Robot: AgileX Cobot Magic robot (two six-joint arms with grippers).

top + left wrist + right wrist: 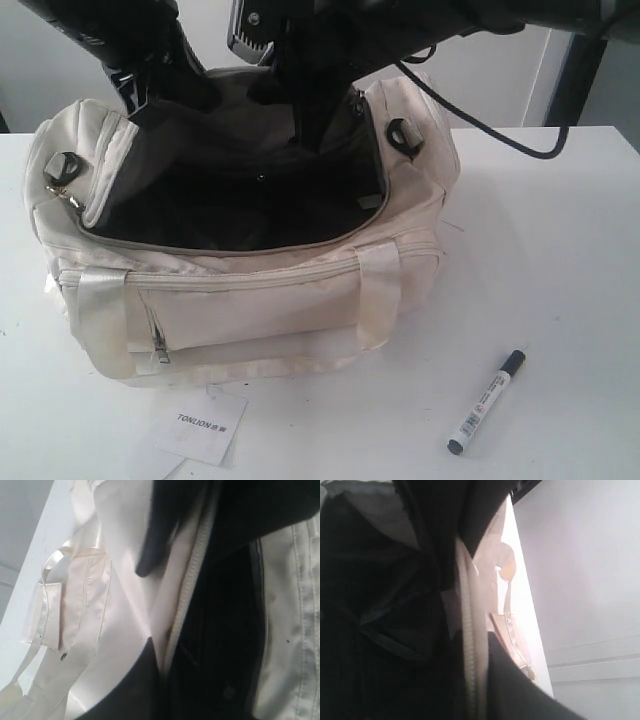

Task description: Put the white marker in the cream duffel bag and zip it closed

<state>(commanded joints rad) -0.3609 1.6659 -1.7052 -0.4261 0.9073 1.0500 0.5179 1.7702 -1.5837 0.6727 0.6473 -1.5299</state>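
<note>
White tabletop (560,260) runs under everything, with a pale wall behind the bag. On it stands the cream duffel bag (260,300), its top zipper undone and the mouth gaping wide on dark lining, the zipped front pocket facing away from my arms. Both arms come down at the bag's rear rim, on the side opposite the pocket: my left arm (140,50) slants to the rear rim near the end with the folded-up flap, and my right arm (330,60) drops steeply to the rear rim nearer the other end, a black cable trailing off it. My left gripper (147,605) is at the bag's zipper edge (192,580). I cannot tell whether it has clamped the cream cloth. My right gripper (480,595) stands across the zipper edge, lining on one side and outer fabric on the other, and again I cannot tell whether it pinches. The white marker (487,402) lies flat on the table outside the bag, well apart from both grippers, off the bag's front corner on my right arm's side, black cap pointing away from the bag. A white paper tag (203,424) lies just before the pocket.
</note>
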